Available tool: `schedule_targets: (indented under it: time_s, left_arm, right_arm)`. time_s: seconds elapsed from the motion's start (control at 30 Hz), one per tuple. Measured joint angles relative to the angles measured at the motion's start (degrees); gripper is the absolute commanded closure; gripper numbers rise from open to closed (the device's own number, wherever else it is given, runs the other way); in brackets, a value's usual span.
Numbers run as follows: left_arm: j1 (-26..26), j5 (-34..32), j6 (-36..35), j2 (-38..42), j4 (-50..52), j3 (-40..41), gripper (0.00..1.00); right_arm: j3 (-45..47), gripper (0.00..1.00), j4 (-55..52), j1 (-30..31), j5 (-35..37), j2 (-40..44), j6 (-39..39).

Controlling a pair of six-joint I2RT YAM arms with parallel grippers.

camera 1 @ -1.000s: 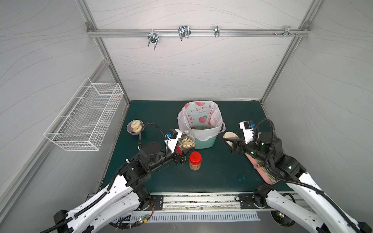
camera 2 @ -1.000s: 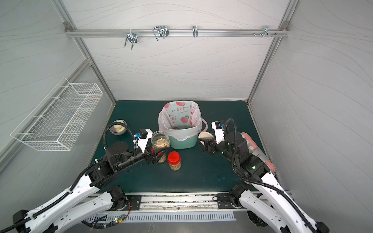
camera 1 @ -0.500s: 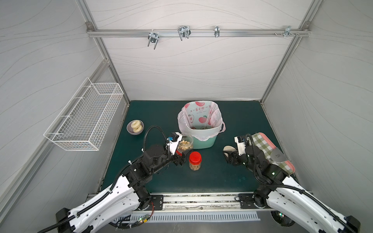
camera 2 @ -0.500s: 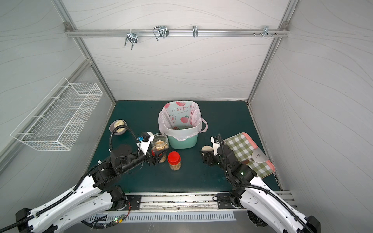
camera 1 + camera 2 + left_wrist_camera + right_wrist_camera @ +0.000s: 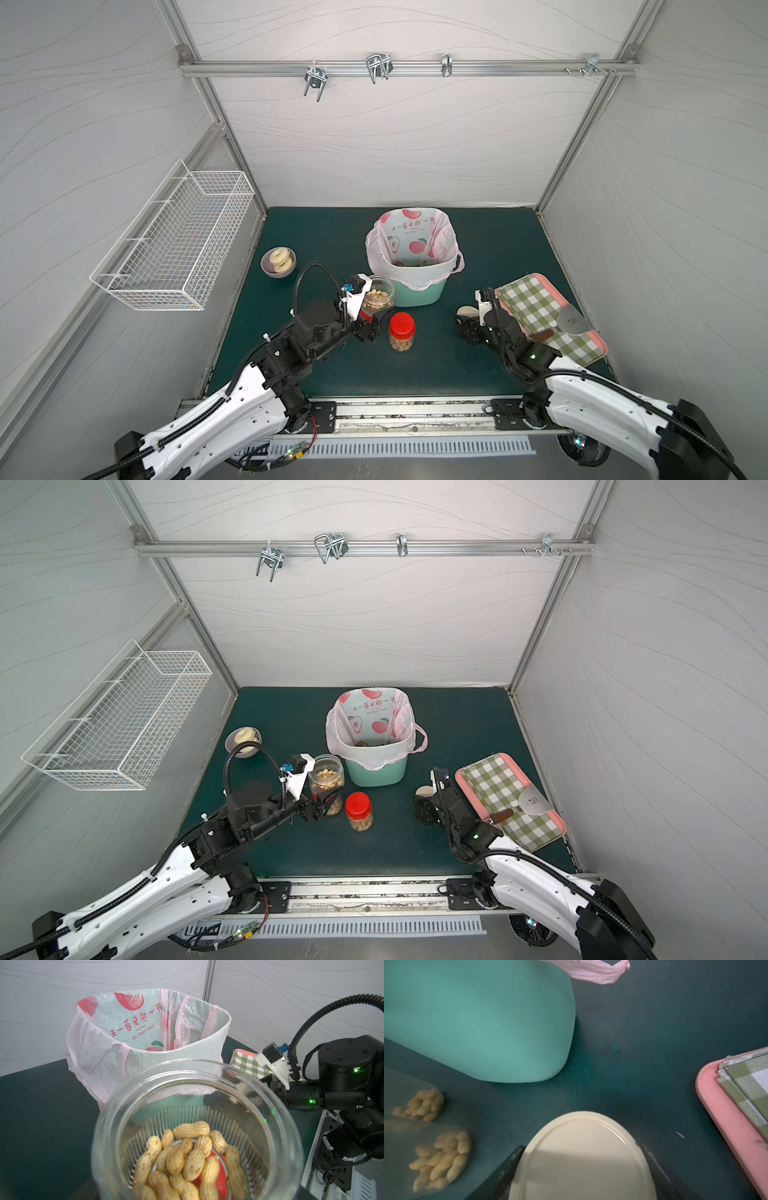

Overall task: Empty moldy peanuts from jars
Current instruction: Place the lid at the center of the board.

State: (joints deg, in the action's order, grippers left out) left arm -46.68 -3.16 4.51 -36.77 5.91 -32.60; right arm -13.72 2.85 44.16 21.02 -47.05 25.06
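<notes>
Clear open jar (image 5: 377, 296), peanuts (image 5: 187, 1159) inside, gripped by left hand (image 5: 370, 327) just beside mint-green bin (image 5: 419, 293); right hand (image 5: 468, 323) clamps beige lid (image 5: 581, 1157) low over desk (image 5: 436, 365), between bin and pink tray (image 5: 716, 1109); red-lidded jar (image 5: 401, 330) of peanuts stands closed on desk in front of bin; pink bag (image 5: 145, 1022) lines bin.

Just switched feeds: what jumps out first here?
The left gripper holds an open jar of peanuts right beside the bin. The right gripper grips a beige lid near the tray. A red-lidded jar stands in front of the bin.
</notes>
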Motion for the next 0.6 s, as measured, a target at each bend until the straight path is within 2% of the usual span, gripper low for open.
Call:
schedule_targets:
  time_s: [0.27, 0.6]
  left_arm:
    - [0.00, -1.03, 0.11, 3.04, -0.35, 2.27, 1.00]
    - [0.00, -1.27, 0.15, 3.41, -0.68, 2.58, 1.00]
  right_arm:
    - [5.53, 0.40, 8.55, -0.09, 3.26, -0.94, -0.46]
    - [6.95, 0.40, 19.15, -0.42, 3.67, -10.73, -0.59]
